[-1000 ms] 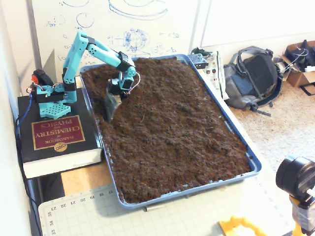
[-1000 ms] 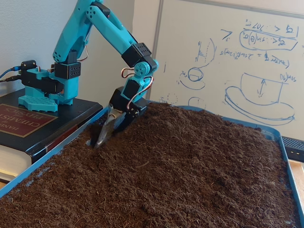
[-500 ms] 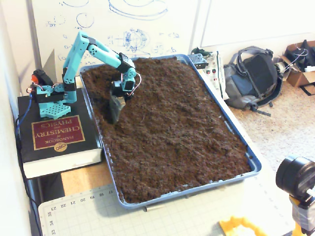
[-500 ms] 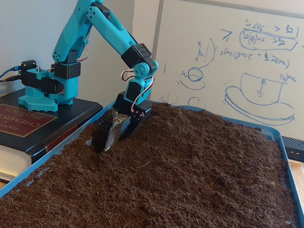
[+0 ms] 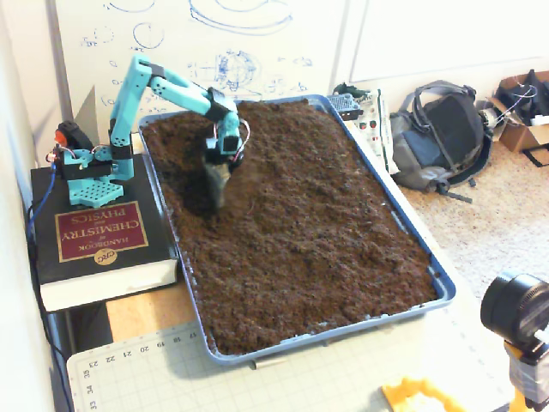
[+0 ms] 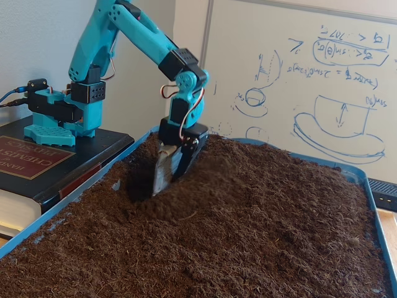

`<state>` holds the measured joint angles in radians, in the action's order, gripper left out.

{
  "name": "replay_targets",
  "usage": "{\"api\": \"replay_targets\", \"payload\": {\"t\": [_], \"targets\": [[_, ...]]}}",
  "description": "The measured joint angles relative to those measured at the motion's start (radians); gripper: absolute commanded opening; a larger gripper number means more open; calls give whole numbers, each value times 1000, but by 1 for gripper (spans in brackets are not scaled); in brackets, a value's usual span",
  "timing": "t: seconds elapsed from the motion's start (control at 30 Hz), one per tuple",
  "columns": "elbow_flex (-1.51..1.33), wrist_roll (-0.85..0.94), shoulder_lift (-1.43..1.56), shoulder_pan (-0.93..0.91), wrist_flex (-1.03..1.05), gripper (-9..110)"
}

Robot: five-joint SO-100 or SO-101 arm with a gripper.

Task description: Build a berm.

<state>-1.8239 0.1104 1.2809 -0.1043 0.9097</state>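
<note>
Dark brown soil (image 5: 300,223) fills the blue tray (image 5: 326,336) in both fixed views. My teal arm reaches into the tray's far left part. Its gripper (image 5: 216,190) points steeply down, a silver blade-like finger (image 6: 162,174) lying against the black one, and its tips are sunk in the soil (image 6: 260,230). The gripper (image 6: 160,189) looks shut with nothing held. A dark hollow (image 6: 138,186) lies just left of it, and a small heap of pushed soil (image 6: 186,208) bulges in front. No long ridge that reads as a berm stands out in either view.
The arm's base (image 5: 86,172) stands on a thick black book (image 5: 94,236) left of the tray rim (image 6: 74,195). A whiteboard is behind. A backpack (image 5: 442,133) lies at the right, and a camera (image 5: 515,313) and a cutting mat (image 5: 154,369) at the front.
The gripper has swept from near the tray's left wall toward the middle and turned more upright, shoving soil ahead of it and leaving a hollow behind.
</note>
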Motion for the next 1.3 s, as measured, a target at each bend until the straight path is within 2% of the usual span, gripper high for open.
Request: {"api": "replay_targets", "payload": {"t": [0.6, 0.87, 0.97, 1.3], "targets": [[48, 0, 393, 0, 370, 1], [-110, 0, 448, 0, 597, 1], [-158, 0, 446, -2, 568, 1], [-175, 0, 276, -46, 238, 1]]}}
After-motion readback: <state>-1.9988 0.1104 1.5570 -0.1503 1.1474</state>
